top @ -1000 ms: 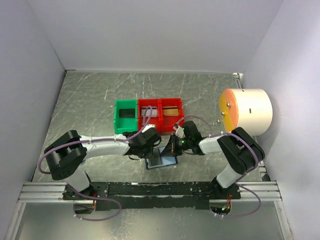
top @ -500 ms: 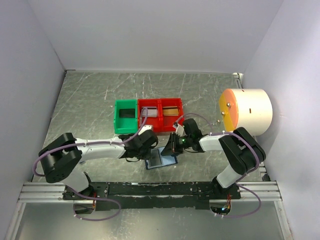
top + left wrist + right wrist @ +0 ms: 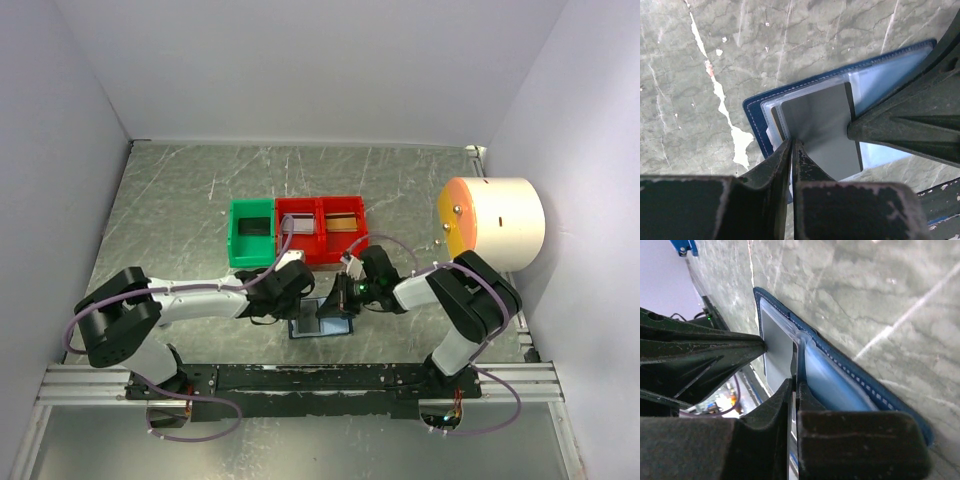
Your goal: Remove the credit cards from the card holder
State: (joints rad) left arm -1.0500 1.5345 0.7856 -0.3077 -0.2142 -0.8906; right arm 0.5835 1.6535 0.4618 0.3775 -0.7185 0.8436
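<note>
As right pincer grips grey card (image 3: 820,125) in card holder (image 3: 752,112) | left pincer grips holder

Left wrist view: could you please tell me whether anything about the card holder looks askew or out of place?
Only one thing: the silvery grey card sticks partway out of its clear sleeve in the open navy-blue card holder, lying across the pale blue pockets. Nothing looks damaged.

Looks like a lab robot cell: plain white panels (image 3: 300,70) wall in a grey marble-patterned tabletop (image 3: 180,200); arms (image 3: 200,293) bolted to aluminium rail (image 3: 80,385) along frame bottom; plastic bins (image 3: 318,232) at centre.
</note>
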